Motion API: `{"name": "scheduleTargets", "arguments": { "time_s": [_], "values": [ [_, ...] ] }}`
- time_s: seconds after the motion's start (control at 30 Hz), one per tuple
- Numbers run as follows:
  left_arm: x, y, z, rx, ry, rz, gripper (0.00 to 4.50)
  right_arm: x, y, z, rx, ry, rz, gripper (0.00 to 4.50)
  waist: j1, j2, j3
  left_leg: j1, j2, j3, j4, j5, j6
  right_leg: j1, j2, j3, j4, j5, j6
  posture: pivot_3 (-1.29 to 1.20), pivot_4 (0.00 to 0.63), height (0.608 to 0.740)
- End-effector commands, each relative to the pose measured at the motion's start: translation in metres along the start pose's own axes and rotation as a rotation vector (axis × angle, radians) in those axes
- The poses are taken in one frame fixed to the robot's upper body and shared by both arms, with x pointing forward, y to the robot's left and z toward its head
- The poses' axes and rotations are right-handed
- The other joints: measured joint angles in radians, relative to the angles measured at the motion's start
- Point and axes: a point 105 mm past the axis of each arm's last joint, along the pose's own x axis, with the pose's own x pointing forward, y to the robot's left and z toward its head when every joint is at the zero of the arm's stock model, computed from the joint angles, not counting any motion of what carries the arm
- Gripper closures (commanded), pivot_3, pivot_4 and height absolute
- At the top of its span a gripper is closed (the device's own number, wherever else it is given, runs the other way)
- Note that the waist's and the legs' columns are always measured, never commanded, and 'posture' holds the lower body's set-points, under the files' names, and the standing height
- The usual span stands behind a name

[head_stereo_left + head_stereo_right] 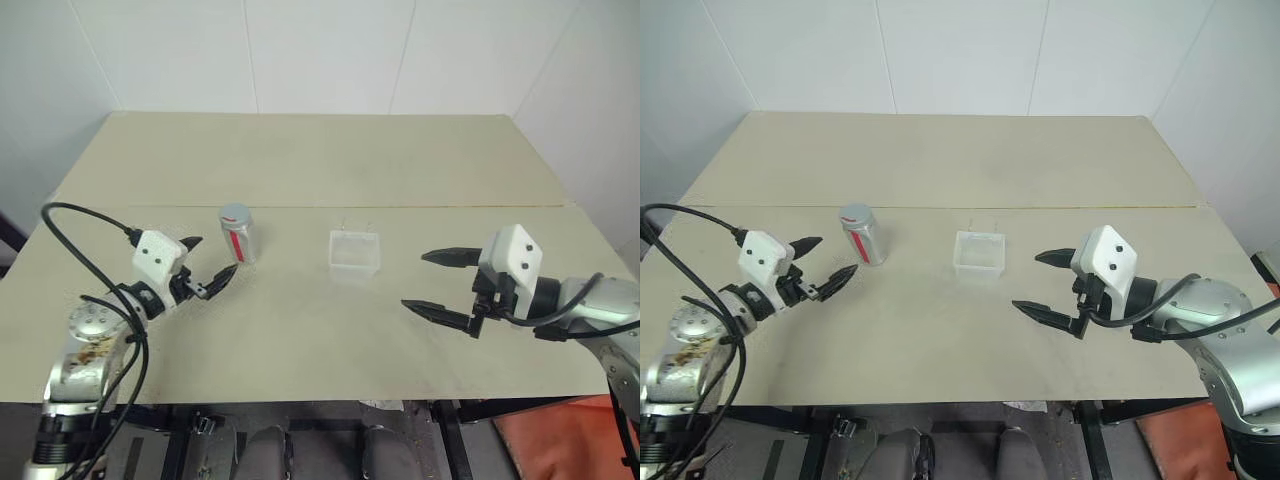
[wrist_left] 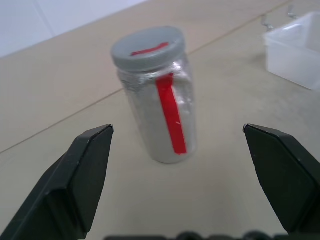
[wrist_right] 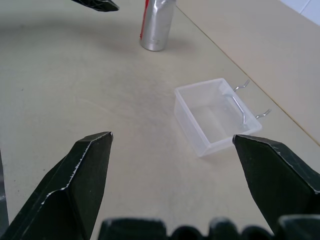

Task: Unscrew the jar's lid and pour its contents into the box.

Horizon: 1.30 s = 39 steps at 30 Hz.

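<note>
From the head camera I see the jar (image 1: 237, 234) standing upright on the beige table (image 1: 300, 170), left of centre in the frame, its grey lid (image 1: 235, 214) seated on top and the red stripe running down the side facing me. The wall is silvery and crinkled, so I cannot tell what is inside it. The box (image 1: 354, 251) sits near the middle of the frame, to the right of the jar and well apart from it; it is clear plastic with low walls, and in my right wrist view its interior (image 3: 215, 117) looks bare, with two thin wire hooks at its far wall. My left gripper (image 1: 208, 266) is at the lower left of the frame, fingers spread wide, just beside the jar but not touching it; the left wrist view has the jar centred between the two fingers. My right gripper (image 1: 432, 282) hangs at the lower right, fingers also spread wide and holding nothing, near the box.
</note>
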Motion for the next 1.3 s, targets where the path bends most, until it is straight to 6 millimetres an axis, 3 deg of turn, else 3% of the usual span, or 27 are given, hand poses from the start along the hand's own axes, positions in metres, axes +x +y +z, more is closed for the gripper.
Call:
{"name": "scheduleTargets", "arguments": {
  "time_s": [0.03,0.23,0.47,0.9,1.3],
  "values": [
    [0.007,-0.003,0.011,0.003,-0.045,0.108,0.00,-0.001,0.002,0.015,-0.053,-0.046,0.003,0.02,0.000,0.000,0.000,0.000,0.000,0.000,0.000,0.000,0.000,0.000,0.000,0.000,0.000,0.000,0.000,0.00,0.150,0.740],
    [0.017,-0.021,0.003,-0.066,-0.046,0.101,0.00,0.001,0.006,0.024,-0.075,-0.076,0.011,0.02,0.000,0.000,0.000,0.000,0.000,0.000,0.000,0.000,0.000,0.000,0.000,0.000,0.000,0.000,0.000,0.00,0.150,0.740],
    [0.025,-0.011,0.001,-0.095,-0.055,0.212,0.00,0.000,0.009,0.029,-0.087,-0.094,0.021,0.02,0.001,0.000,0.000,0.000,0.000,-0.001,0.000,0.000,0.000,0.000,0.000,0.000,0.000,0.000,0.000,0.00,0.150,0.740],
    [0.039,-0.016,0.000,-0.128,-0.059,0.214,0.00,-0.001,0.015,0.038,-0.097,-0.122,0.044,0.02,0.001,-0.001,0.000,0.000,-0.001,-0.001,0.000,0.000,0.000,0.000,-0.001,0.000,0.000,0.000,0.000,0.00,0.150,0.740],
    [0.066,-0.013,-0.003,-0.146,-0.044,0.216,0.00,-0.001,0.018,0.043,-0.103,-0.131,0.061,0.02,0.001,-0.001,0.000,0.000,-0.001,-0.001,0.000,0.000,0.000,0.001,0.000,0.000,0.000,0.000,0.000,0.00,0.150,0.740]
  ]
}}
